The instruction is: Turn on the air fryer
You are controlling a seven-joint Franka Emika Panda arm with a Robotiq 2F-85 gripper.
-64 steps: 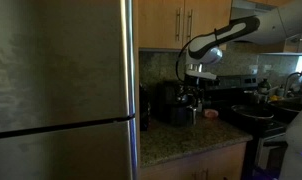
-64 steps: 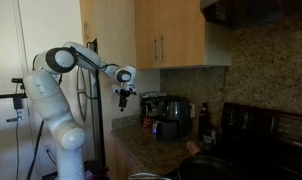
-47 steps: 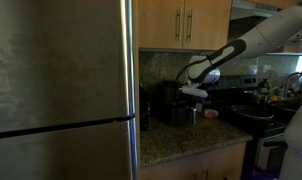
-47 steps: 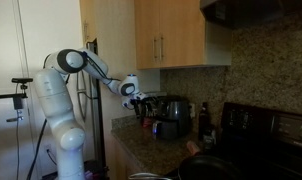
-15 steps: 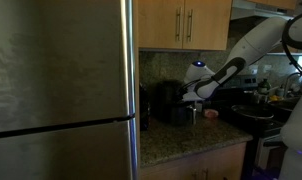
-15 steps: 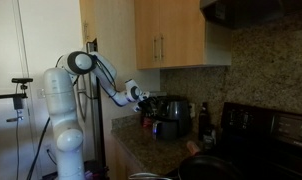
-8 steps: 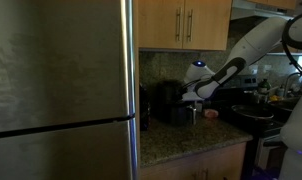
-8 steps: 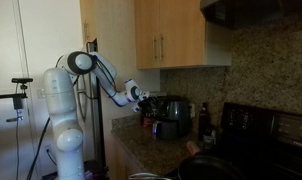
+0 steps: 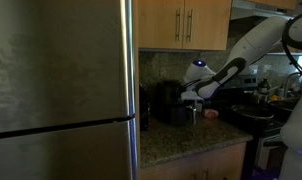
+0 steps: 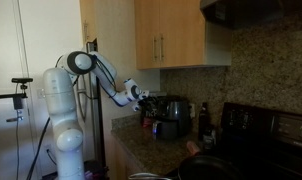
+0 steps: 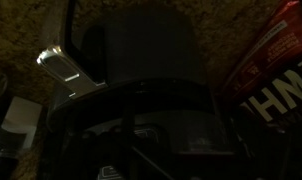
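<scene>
Holding still now, the arm has stopped after coming down to the air fryer (image 9: 173,103), which sits on the counter (image 9: 181,137) by the fridge (image 9: 61,90). The gripper (image 9: 192,97) is right beside it, too dark to tell if its jaws are apart. It looks ready to press.

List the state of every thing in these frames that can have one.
air fryer: upright, no light showing on it.
gripper: close by the air fryer; too dark to tell whether it is open or shut.
fridge: doors shut.
upper cabinets: doors shut.
</scene>
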